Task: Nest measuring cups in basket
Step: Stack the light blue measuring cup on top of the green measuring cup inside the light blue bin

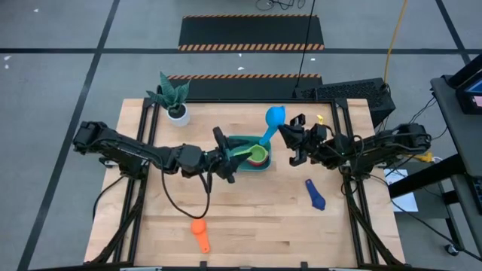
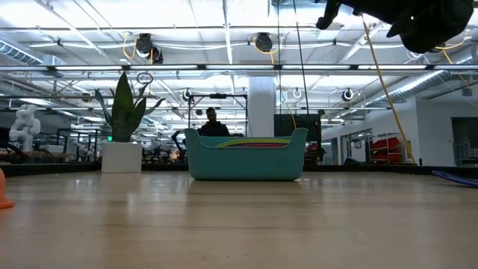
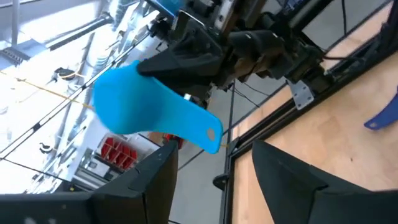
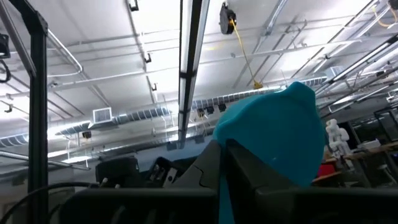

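The teal basket (image 1: pixel 242 141) (image 2: pixel 246 158) stands mid-table with green, red and yellow measuring cups (image 1: pixel 258 156) nested inside. My right gripper (image 1: pixel 289 134) (image 4: pixel 219 157) is shut on the light blue cup (image 1: pixel 275 116) (image 3: pixel 134 102) in the air over the basket's far right corner. My left gripper (image 1: pixel 226 156) (image 3: pixel 214 163) hovers open and empty at the basket's left side. The dark blue cup (image 1: pixel 316 194) lies on the table to the right and nearer. The orange cup (image 1: pixel 200 234) lies by the near edge. My right gripper holds the light blue cup by the side of its bowl (image 3: pixel 152 70), pinched between the two fingers (image 3: pixel 186 59), which come from the table's right. The cup is lifted clear of the table. Its flat handle (image 3: pixel 205 129) sticks out free toward the basket.
A small white pot with a green plant (image 1: pixel 176 105) (image 2: pixel 123 146) stands at the table's far left. A black box (image 1: pixel 343 94) sits at the far right corner. Bare wood lies between the basket and the near edge. A person (image 2: pixel 213 123) shows in the room beyond.
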You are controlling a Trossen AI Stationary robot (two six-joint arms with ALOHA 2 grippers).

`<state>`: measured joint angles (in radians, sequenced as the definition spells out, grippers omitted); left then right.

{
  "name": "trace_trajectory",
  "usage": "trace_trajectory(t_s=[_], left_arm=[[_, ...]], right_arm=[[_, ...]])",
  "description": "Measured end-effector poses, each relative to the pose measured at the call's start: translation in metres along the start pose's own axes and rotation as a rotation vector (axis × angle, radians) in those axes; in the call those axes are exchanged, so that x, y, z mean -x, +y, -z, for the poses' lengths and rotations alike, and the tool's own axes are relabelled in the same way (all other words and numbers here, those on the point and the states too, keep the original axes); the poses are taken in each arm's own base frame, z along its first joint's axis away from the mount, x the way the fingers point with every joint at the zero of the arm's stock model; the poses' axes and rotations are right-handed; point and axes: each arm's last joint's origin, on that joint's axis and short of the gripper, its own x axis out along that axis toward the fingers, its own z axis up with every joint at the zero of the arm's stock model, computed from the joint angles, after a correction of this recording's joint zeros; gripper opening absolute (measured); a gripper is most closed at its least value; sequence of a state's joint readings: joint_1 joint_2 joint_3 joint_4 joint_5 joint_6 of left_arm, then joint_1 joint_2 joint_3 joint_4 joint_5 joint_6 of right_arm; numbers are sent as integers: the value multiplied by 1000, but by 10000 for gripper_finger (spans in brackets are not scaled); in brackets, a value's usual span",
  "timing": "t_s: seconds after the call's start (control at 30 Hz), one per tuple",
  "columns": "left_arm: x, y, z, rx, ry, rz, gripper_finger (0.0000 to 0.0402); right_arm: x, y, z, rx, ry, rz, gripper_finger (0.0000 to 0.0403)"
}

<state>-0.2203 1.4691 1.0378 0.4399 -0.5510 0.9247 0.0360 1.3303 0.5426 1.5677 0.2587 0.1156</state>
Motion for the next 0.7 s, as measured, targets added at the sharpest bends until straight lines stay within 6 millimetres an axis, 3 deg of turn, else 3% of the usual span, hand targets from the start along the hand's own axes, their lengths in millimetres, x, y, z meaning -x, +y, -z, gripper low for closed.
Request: trace_trajectory(t_s=[0.37, 0.7], left_arm=[[-16, -19, 4, -107, 88, -127, 221], [-14, -25, -3, -141, 27, -111, 152]], right_arm=[[-13, 13, 8, 5, 0, -32, 0], [-13, 14, 7, 2, -2, -36, 0]])
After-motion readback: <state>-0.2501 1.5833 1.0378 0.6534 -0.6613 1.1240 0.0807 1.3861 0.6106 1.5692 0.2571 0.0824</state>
